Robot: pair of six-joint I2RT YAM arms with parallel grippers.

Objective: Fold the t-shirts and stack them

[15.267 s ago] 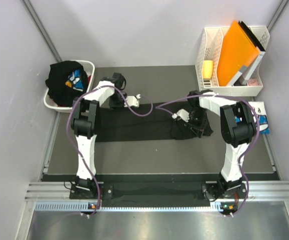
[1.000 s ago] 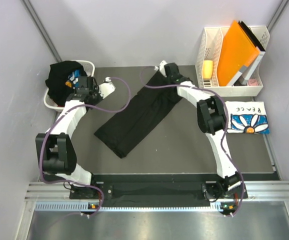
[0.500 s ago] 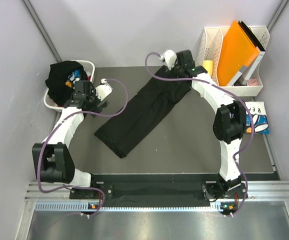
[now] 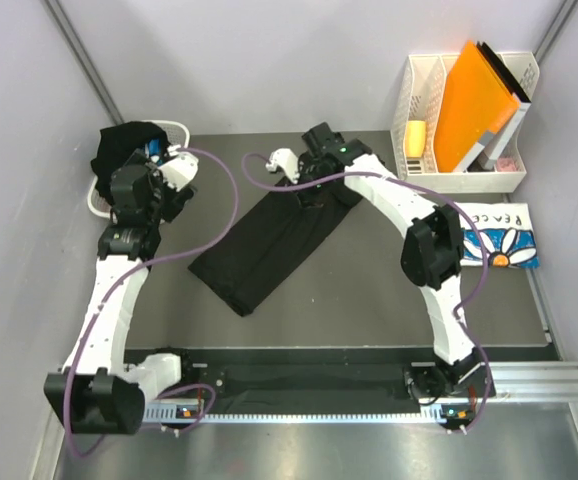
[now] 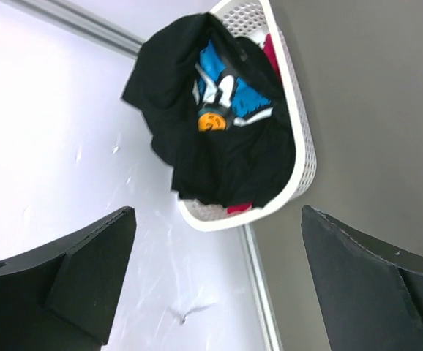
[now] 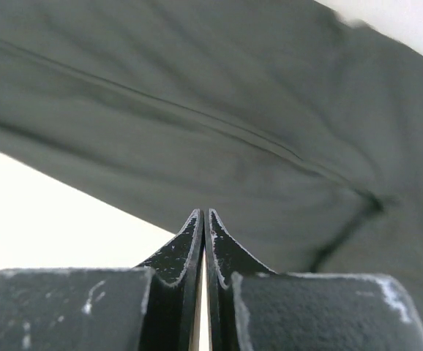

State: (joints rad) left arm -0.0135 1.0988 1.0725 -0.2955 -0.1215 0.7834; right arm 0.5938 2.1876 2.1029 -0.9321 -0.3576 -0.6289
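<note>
Top external view: a fixed camera high above and behind the 2 arm bases looks down on the whole tabletop (image 4: 369, 300) from well away.

Left wrist view: this camera looks out between the spread fingers of the left claw (image 5: 217, 210) toward the white laundry basket (image 5: 299, 146) at the tabletop's far left corner. The overhead view shares this basket.

Right wrist view: this camera sits just behind the right claw (image 6: 206, 216), very close to the black t-shirt (image 6: 197, 110) that fills most of its frame. The overhead view shows the same shirt.

Dark grey table mat (image 4: 369, 300), pale lilac walls (image 4: 269, 60) behind and beside it, white desk organiser (image 4: 464, 182) at its far right corner, aluminium rail (image 4: 559, 382) along its near edge, soft even light.
</note>
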